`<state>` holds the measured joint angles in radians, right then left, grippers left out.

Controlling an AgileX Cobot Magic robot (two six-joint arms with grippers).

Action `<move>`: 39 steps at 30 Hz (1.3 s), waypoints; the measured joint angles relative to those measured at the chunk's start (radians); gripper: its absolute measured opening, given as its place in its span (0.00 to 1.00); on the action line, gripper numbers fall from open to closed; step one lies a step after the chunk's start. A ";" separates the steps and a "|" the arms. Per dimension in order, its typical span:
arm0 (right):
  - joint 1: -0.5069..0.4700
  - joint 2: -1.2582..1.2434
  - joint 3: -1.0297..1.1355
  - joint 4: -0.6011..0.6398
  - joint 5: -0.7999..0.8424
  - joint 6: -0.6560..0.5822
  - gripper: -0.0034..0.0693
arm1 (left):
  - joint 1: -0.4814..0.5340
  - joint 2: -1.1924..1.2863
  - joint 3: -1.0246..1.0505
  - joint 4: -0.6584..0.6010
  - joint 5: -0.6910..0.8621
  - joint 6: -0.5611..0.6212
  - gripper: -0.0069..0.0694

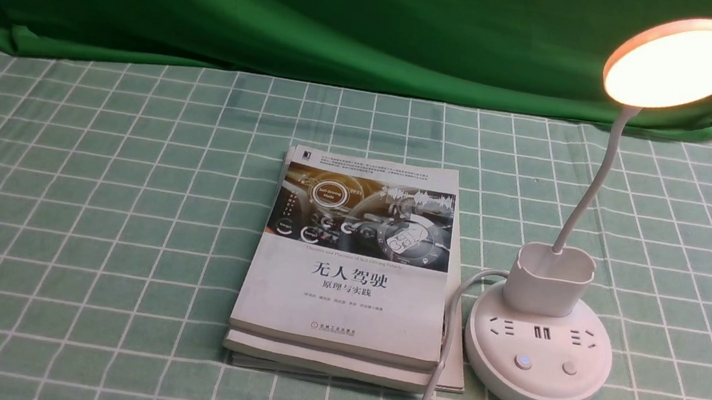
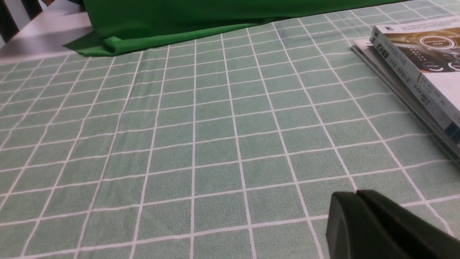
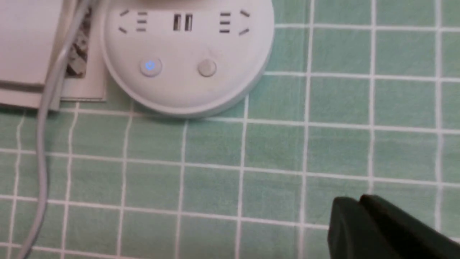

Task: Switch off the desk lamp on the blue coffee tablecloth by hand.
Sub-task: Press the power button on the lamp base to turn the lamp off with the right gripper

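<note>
Desk lamp is lit and stands on the checked tablecloth, at about 4 o'clock from the cloth's centre. The stack of books sits just beside the base, at its 9 o'clock. On the base, the blue-lit button glows; the plain button at its 3 o'clock is dark. Your right gripper is at 4 o'clock of the base, apart from it, fingers pressed together and empty. Your left gripper, in the 7 o'clock corner, is likewise closed on nothing.

Staged study-desk set in lab: clipped green backdrop, grid tablecloth, self-driving textbooks, lit lamp.
</note>
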<state>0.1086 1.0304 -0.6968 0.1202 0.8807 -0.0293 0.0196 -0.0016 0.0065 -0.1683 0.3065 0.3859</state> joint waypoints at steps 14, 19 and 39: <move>0.318 0.371 -0.247 -0.007 0.001 0.069 0.09 | 0.000 0.000 0.000 0.000 0.000 0.000 0.09; 0.321 0.469 -0.286 -0.042 -0.002 0.070 0.09 | 0.000 0.000 0.000 0.000 0.000 0.000 0.09; 0.238 0.597 -0.296 -0.075 -0.101 0.071 0.10 | 0.000 0.000 0.000 0.000 0.000 0.000 0.09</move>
<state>0.3469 1.6278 -0.9928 0.0456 0.7801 0.0419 0.0196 -0.0016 0.0065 -0.1683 0.3065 0.3859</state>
